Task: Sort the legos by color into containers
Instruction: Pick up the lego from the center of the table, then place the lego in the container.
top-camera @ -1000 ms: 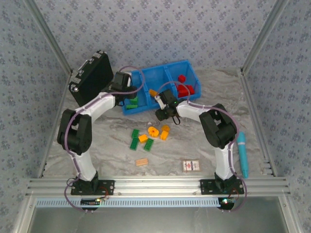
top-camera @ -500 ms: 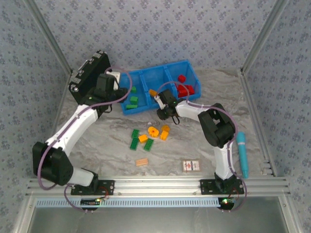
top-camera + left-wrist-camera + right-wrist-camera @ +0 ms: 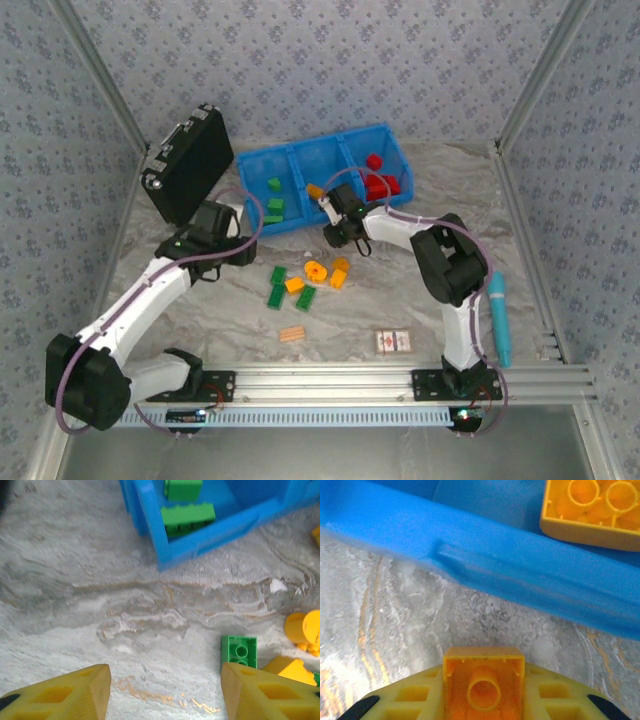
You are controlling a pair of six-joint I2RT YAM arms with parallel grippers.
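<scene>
right gripper (image 3: 483, 695): clamped on an orange-yellow brick (image 3: 483, 672), just short of the blue tray (image 3: 322, 160) front wall; looks staged for the middle bin, where a matching brick (image 3: 590, 510) lies
left gripper (image 3: 165, 680): fingers apart, empty, well above the worktop; green brick (image 3: 239, 652) just ahead, likely next pick
tray: far edge of worktop, centre; greens (image 3: 272, 207) left bin, reds (image 3: 378, 185) right bin
loose legos (image 3: 315, 270): mid-worktop, green and orange mixed
</scene>
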